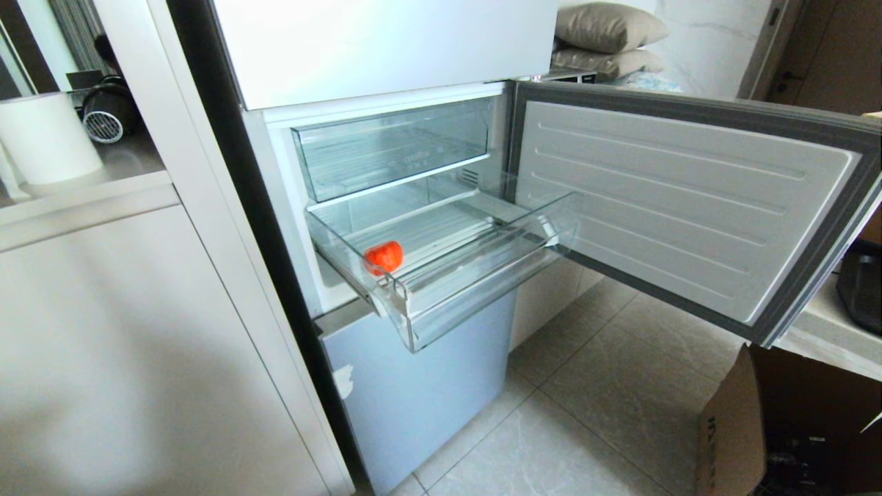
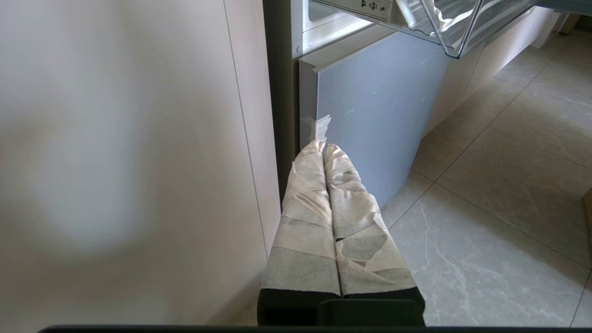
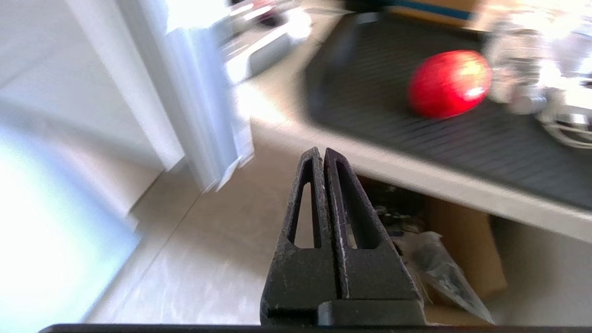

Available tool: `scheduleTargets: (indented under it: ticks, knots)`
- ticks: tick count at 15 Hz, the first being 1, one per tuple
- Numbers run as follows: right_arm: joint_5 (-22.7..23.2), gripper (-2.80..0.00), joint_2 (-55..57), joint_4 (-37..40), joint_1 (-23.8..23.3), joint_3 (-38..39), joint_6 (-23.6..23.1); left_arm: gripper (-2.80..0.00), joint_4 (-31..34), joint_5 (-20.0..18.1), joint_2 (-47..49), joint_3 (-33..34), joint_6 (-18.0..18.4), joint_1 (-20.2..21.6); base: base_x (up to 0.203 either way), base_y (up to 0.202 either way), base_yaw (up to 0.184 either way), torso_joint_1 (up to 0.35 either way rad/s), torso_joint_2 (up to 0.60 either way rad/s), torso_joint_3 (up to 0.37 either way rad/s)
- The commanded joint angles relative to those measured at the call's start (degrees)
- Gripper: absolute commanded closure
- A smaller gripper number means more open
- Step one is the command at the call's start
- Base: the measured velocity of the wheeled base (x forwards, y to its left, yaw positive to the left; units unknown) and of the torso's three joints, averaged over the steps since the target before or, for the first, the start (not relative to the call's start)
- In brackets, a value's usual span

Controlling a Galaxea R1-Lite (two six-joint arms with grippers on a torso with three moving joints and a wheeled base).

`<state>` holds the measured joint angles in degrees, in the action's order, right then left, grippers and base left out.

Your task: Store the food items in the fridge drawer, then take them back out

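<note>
The fridge drawer (image 1: 441, 275) stands pulled out from the open fridge, under the clear bin (image 1: 393, 148), so that a pincer can reach in from above. One tomato (image 1: 384, 256) lies on the ribbed floor of the drawer, at about 9 o'clock of it in the head view, close to the front lip and near the left wall. I judge it lies there because it is still waiting to be taken back out. The fridge door (image 1: 689, 207) is swung wide toward 3 o'clock, which keeps the way to the drawer free.

The second tomato (image 3: 449, 83) is not in the drawer. It rests on a dark ribbed mat (image 3: 416, 134) on the desk (image 3: 397, 171) beside the fridge, and nothing touches it. In my judgement this one has already been taken back out.

The right pincer (image 3: 320, 152) has its two fingers pressed together, with nothing between them. It is in the air in front of the desk edge, below the mat, well apart from the second tomato, which is at about 1 o'clock from its tips. To take the other tomato it must first spread the fingers.

The left pincer (image 2: 322, 145), wrapped in pale tape, is also closed and empty; it is parked low near the blue lower door panel (image 2: 374, 111), below the drawer corner
</note>
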<state>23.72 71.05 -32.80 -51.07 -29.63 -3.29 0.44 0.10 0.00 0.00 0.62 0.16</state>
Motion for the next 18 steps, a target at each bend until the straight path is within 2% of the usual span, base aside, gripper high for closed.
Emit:
scheduleTargets:
  ticks: [1, 3, 6, 14, 18]
  knots:
    - [1.5, 0.0, -8.5, 0.0, 1.0, 6.4, -2.3, 0.0, 0.0, 0.0, 0.1, 0.0, 0.0, 0.0, 0.0, 0.0, 0.0, 0.0, 0.0, 0.0]
    - [1.5, 0.0, -10.1, 0.0, 2.4, 9.3, -2.8, 0.0, 0.0, 0.1, 0.1, 0.0, 0.0, 0.0, 0.0, 0.0, 0.0, 0.0, 0.0, 0.0]
    - [1.3, 0.0, -11.6, 0.1, 5.4, 9.5, -2.9, 0.0, 0.0, 0.1, 0.1, 0.0, 0.0, 0.0, -0.001, 0.003, 0.025, 0.0, 0.0, 0.002]
    - [1.3, 0.0, -12.2, 0.4, 6.3, 8.9, -2.9, 0.0, 0.0, 0.1, 0.1, 0.0, 0.0, 0.0, 0.001, -0.009, 0.172, 0.004, 0.0, 0.004]
    - [1.2, 0.0, -11.9, 0.3, 10.9, 8.6, -4.1, 0.0, 0.0, 0.0, 0.1, 0.0, 0.0, 0.0, -0.001, -0.011, 0.176, 0.072, -0.14, -0.073]
